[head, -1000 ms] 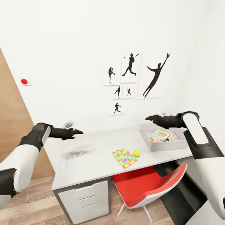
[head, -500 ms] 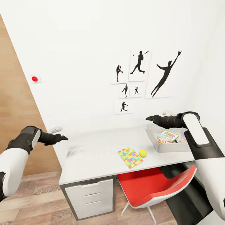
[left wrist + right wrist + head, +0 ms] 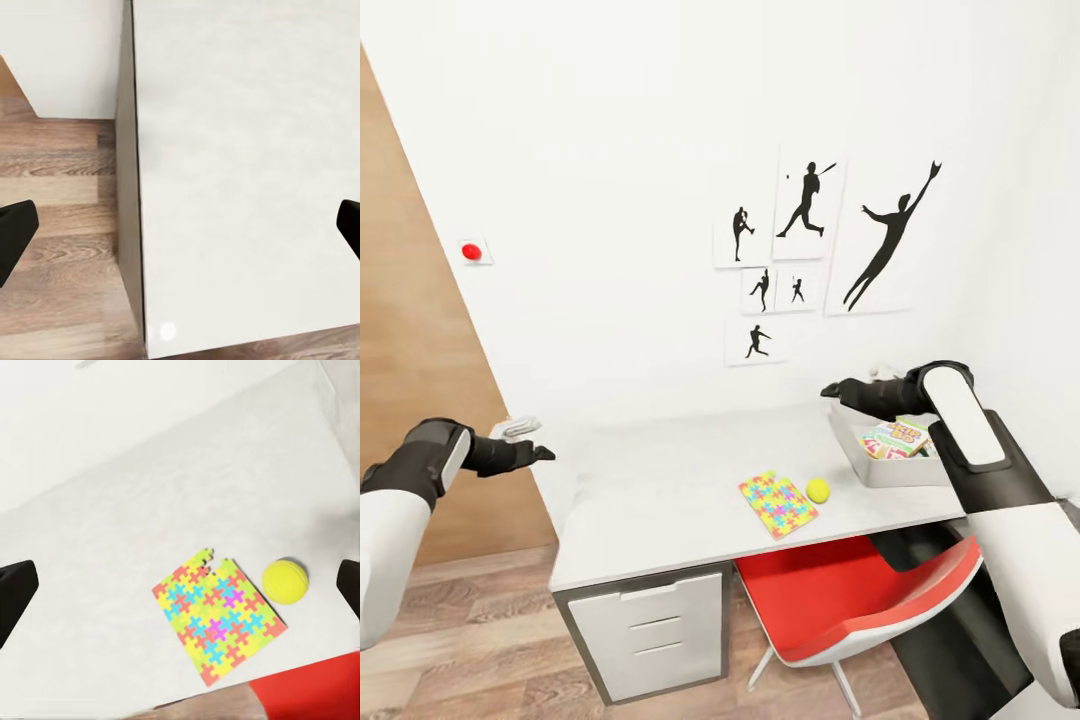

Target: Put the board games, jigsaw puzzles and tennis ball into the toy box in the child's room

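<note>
One jigsaw puzzle [image 3: 778,503] [image 3: 217,619] lies flat near the front edge of the white table [image 3: 650,480] [image 3: 240,165]. The tennis ball [image 3: 818,490] [image 3: 285,581] rests just right of it. The grey toy box [image 3: 890,470] stands at the table's right end, with printed board games [image 3: 895,437] lying inside it. My right gripper [image 3: 830,390] [image 3: 180,585] hangs open and holds nothing, above the box's left rim, high over the puzzle and ball. Over the table's left edge, my left gripper [image 3: 545,453] [image 3: 180,229] is also open with nothing in it.
A red chair [image 3: 850,600] [image 3: 315,697] is tucked under the table's right half, and a white drawer unit [image 3: 645,625] sits under its left. Black athlete pictures [image 3: 810,250] hang on the white wall. Wood-plank floor [image 3: 460,640] [image 3: 60,225] lies left of the table.
The camera turned at first, shifting the whole picture. My left arm drew back leftward from over the tabletop to its left edge. The right gripper edged slightly left above the toy box.
</note>
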